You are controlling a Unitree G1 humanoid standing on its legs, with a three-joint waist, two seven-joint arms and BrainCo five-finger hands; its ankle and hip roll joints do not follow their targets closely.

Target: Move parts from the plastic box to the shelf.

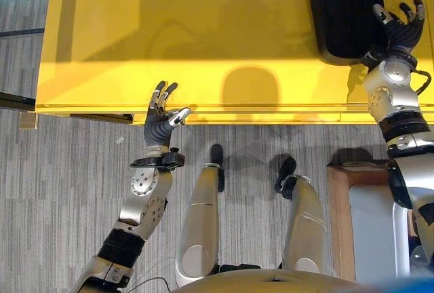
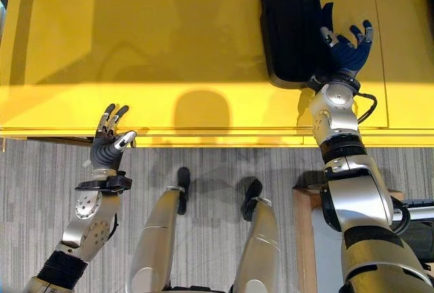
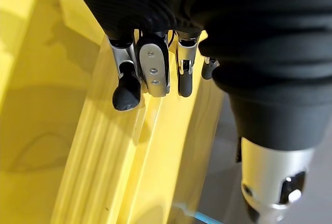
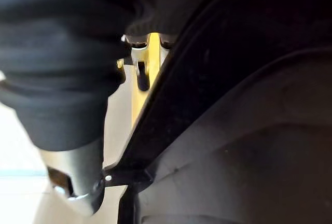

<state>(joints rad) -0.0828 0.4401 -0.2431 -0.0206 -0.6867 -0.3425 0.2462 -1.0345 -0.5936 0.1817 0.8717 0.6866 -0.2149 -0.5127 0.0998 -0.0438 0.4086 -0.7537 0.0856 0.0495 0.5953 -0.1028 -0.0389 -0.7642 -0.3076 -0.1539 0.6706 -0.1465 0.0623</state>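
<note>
Counted one yellow shelf (image 1: pixel 203 35), carrying one black part (image 2: pixel 291 28), long with rounded corners, lying flat near its right end. Counted two robot hands: the left robot hand (image 1: pixel 159 120) at the shelf's front edge with fingers straight, and the right robot hand (image 2: pixel 346 45) over the shelf, just beside the black part's right side, fingers spread. Also counted one wooden-rimmed box (image 1: pixel 359 218) on the grey carpeted floor (image 1: pixel 68 191), at the right, one floor in all.

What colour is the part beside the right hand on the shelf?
Black; the part lies on the yellow shelf next to the right hand. Clearest in the right eye view.
</note>
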